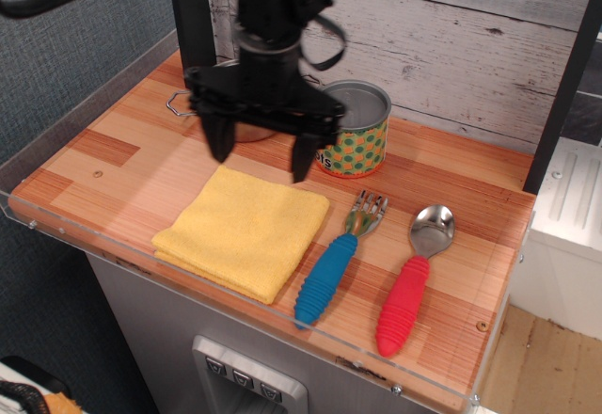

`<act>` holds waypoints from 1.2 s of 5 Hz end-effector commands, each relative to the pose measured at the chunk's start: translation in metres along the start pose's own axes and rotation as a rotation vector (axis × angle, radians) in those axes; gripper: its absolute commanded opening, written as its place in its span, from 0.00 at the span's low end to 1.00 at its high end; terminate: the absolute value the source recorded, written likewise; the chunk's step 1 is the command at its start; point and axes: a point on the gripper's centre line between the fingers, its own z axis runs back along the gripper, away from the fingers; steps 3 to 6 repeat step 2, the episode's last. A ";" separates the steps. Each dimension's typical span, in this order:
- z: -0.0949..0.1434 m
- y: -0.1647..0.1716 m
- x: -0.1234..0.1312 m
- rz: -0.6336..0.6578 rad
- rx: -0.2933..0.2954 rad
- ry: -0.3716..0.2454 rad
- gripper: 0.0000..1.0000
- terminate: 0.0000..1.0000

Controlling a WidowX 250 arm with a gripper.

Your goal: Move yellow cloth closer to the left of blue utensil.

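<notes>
The yellow cloth [243, 231] lies flat and folded on the wooden table near the front edge. Its right edge lies right beside the blue utensil [337, 261], a fork with a ribbed blue handle and iridescent tines that lies to the cloth's right. My gripper [261, 149] hangs open and empty above the cloth's far edge, its two black fingers spread wide and clear of the cloth.
A red-handled spoon [414, 277] lies right of the fork. A green dotted tin can [355, 128] and a steel pot [209, 103] stand behind the gripper, the pot mostly hidden by it. A clear plastic rim [85, 235] runs along the table's front and left edges.
</notes>
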 end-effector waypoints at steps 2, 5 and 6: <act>0.026 -0.019 0.007 -0.039 -0.032 -0.062 1.00 1.00; 0.026 -0.019 0.007 -0.039 -0.032 -0.062 1.00 1.00; 0.026 -0.019 0.007 -0.039 -0.032 -0.062 1.00 1.00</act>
